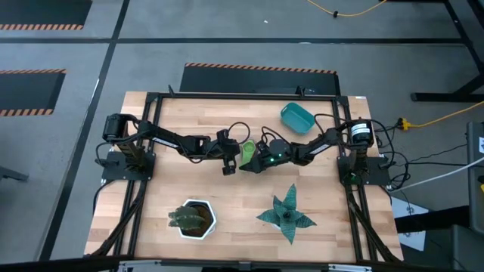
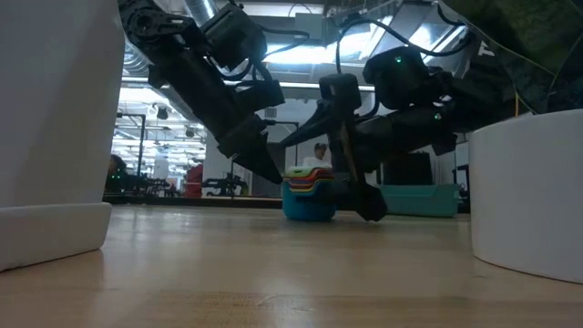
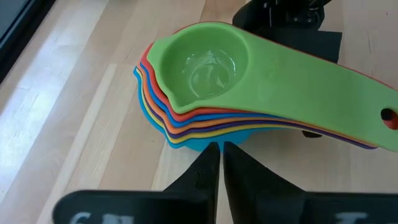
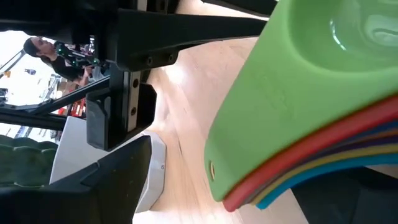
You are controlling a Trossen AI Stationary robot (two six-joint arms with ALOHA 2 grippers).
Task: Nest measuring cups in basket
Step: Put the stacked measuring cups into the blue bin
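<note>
While right claw (image 1: 257, 162) grips measuring cups (image 1: 248, 153), left claw (image 1: 228, 167) clenched alongside; basket (image 1: 297, 116) apart.

At the table's (image 1: 227, 121) centre, the measuring cups (image 1: 247, 153) sit nested in a single stack on the tabletop, flanked by the left gripper (image 1: 228, 164) on one side and the right gripper (image 1: 253, 162) on the other. The basket (image 1: 297, 115) stands apart behind them, toward the right arm's base. Two plants, a potted one (image 1: 193, 218) and a star-shaped one (image 1: 286, 216), sit along the front edge.
</note>
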